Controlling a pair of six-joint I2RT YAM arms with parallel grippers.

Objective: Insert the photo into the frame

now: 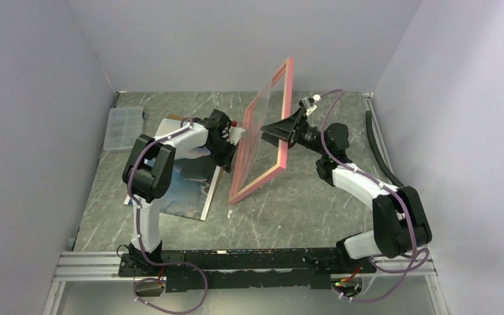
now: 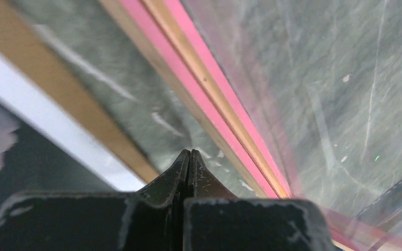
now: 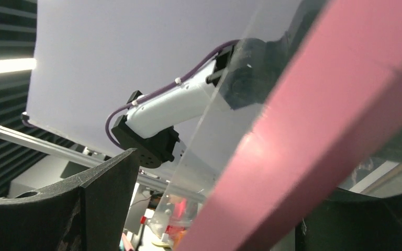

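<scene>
Left gripper (image 2: 189,155): fingers pressed together, nothing between them. It sits just left of the frame (image 1: 288,92), at the left rail; contact cannot be confirmed.

Right gripper (image 1: 272,131): jaws spread wide and straddling the frame's right rail, one finger on each side. In the right wrist view the pink rail crosses diagonally between the fingers (image 3: 102,183). I cannot tell whether the pads touch the rail.

Count:
- Frames: one. It stands on edge at the middle of the table (image 1: 302,210), tilted, lower left corner down on the surface and top corner high toward the far wall. The clear pane is out of place, away from the right rail.
- Photos: one (image 1: 187,190). It lies flat on the table left of the frame, under the left arm, not in the frame.
- Brown boards: one (image 2: 57,89). Its edge shows beside the photo.
- Clear compartment boxes: one (image 1: 123,128), at far left by the wall.
</scene>
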